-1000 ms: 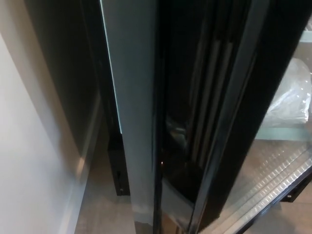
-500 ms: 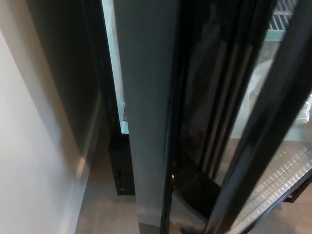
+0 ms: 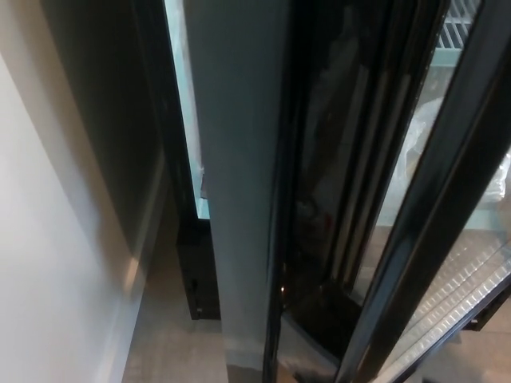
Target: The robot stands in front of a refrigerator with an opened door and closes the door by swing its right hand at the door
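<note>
From the head view, my only feed, I see neither robot hand: no arm, finger or forearm enters the picture from either side, so I cannot tell whether either one is wide, narrow or holding anything.

The refrigerator door (image 3: 239, 183) fills the middle of the frame. I am looking down along its grey edge, which runs from the top of the picture to the bottom, with a glossy black frame (image 3: 447, 159) to its right slanting from upper right to lower middle. The door stands ajar: between the grey edge and the dark side of the refrigerator cabinet (image 3: 104, 120) on the left, a thin lit strip of the pale interior (image 3: 185, 120) shows.

Through the glass on the right I can make out a crumpled clear plastic bag (image 3: 419, 136), a white wire shelf (image 3: 463, 20) at the top right corner, and a ribbed, shiny floor panel (image 3: 463, 279) lower down. Reflections blur much of what lies behind the glass.

On the left, a white wall (image 3: 40, 255) runs diagonally, well apart from the door, with a grey floor (image 3: 164, 335) between them at the bottom.
</note>
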You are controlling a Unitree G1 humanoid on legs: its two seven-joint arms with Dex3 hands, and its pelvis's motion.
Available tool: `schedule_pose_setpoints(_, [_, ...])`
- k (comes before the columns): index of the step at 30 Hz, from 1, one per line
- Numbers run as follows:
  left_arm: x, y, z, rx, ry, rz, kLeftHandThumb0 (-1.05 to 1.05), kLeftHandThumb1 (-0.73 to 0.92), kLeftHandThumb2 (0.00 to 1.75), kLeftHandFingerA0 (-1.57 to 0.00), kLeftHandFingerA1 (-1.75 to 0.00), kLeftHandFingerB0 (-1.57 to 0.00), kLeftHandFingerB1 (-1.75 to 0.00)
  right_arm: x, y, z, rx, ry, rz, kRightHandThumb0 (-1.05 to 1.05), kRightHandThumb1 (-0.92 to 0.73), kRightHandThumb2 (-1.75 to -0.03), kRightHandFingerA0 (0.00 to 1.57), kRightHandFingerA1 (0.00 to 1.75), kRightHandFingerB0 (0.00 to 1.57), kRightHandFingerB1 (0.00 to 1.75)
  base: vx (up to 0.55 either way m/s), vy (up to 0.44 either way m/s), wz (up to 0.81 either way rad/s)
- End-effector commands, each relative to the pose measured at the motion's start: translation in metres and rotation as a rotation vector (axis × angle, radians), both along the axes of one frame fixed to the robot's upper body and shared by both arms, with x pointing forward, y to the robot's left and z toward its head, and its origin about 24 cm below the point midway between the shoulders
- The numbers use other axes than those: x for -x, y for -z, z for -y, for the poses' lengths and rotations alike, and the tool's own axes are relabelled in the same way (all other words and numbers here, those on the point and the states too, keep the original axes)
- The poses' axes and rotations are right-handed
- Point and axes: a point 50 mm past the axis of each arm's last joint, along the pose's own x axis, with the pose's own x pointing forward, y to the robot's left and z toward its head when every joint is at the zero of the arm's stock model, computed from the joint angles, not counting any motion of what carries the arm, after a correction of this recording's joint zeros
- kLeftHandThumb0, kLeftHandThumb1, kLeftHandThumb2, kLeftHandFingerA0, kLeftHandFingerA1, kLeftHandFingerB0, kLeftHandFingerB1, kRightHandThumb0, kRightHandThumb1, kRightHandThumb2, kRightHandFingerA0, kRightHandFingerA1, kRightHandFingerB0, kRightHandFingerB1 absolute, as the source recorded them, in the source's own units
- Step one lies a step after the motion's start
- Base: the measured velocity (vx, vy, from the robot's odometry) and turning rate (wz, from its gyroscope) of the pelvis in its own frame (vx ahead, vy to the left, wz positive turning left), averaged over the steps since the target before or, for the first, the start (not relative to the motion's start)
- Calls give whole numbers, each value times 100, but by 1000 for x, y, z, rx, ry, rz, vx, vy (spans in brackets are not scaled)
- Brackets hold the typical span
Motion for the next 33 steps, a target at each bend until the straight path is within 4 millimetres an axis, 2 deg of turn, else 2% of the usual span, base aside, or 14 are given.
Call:
schedule_pose_setpoints(1, [18, -2, -9, -7, -20, -24, -51, 79, 63, -34, -33, -25, -30, 38, -217, -17, -63, -49, 1267, -34, -58, -112, 1, 51, 0, 49, 0, 0, 0])
schedule_pose_setpoints(3, [18, -2, -9, -11, -18, -25, -52, 79, 63, -34, -33, -26, -30, 40, -231, -23, -67, -53, 1326, -68, -83, -67, 10, 26, 16, 29, 0, 0, 0])
schedule_pose_setpoints(10, [18, -3, -9, -5, -4, -16, -51, 79, 63, -35, -34, -26, -30, 42, -252, -34, -44, -68, 1451, -69, -84, -65, 6, 26, 15, 27, 0, 0, 0])
schedule_pose_setpoints(11, [18, -2, -8, -7, -5, -21, -51, 79, 63, -35, -33, -26, -30, 42, -258, -37, 2, -88, 1489, -77, -67, -102, 6, 28, 8, 36, 0, 0, 0])
schedule_pose_setpoints(14, [17, -1, -7, -18, 4, -24, -51, 79, 63, -36, -34, -27, -30, 38, -270, -44, -49, -129, 1575, -37, -48, -108, 1, 52, 0, 50, 0, 0, 0])
schedule_pose_setpoints(17, [17, -2, -7, -20, 7, -27, -50, 79, 63, -35, -33, -26, -30, 37, -270, -58, -106, -65, 1609, -69, -80, -64, 10, 40, 24, 37, 0, 0, 0])
schedule_pose_setpoints(21, [17, -2, -8, -15, 1, -21, -51, 79, 63, -35, -33, -26, -30, 37, -275, -68, -153, 5, 1702, -82, -56, -98, 5, 40, 18, 48, 0, 0, 0])
schedule_pose_setpoints(22, [17, -2, -8, -16, 3, -20, -51, 79, 63, -36, -34, -26, -30, 35, -281, -71, -450, -20, 1687, -61, -71, -61, 32, 52, 55, 55, 0, 0, 0])
schedule_pose_setpoints(25, [18, -2, -8, -16, 1, -21, -52, 79, 63, -35, -33, -26, -30, 34, -287, -79, -730, -69, 1647, -54, -75, -62, 44, 56, 61, 59, 0, 0, 0])
schedule_pose_setpoints(26, [17, -2, -9, -10, -5, -22, -52, 79, 63, -36, -34, -26, -30, 28, -291, -84, -669, -62, 1671, -60, -62, -100, 32, 61, 47, 64, 0, 0, 0])
schedule_pose_setpoints(27, [17, -2, -8, -6, -9, -21, -52, 79, 63, -35, -34, -26, -30, 23, -293, -87, -618, -92, 1666, -54, -86, -65, 16, 55, 24, 49, 0, 0, 0])
schedule_pose_setpoints(31, [17, -2, -8, -2, -6, -21, -52, 79, 63, -35, -34, -25, -30, -5, -297, -93, -281, -148, 1846, -46, -84, -65, 18, 46, 23, 43, 0, 0, 0])
schedule_pose_setpoints(32, [17, -2, -7, -5, -2, -23, -51, 79, 63, -35, -34, -25, -30, -20, -299, -97, -52, -195, 1896, -90, -53, -100, 1, 23, 11, 49, 0, 0, 0])
schedule_pose_setpoints(33, [18, -1, -7, -10, 3, -24, -51, 79, 63, -35, -34, -26, -30, -30, -293, -96, 84, -222, 1816, -93, -69, -105, 0, 12, 3, 9, 0, 0, 0])
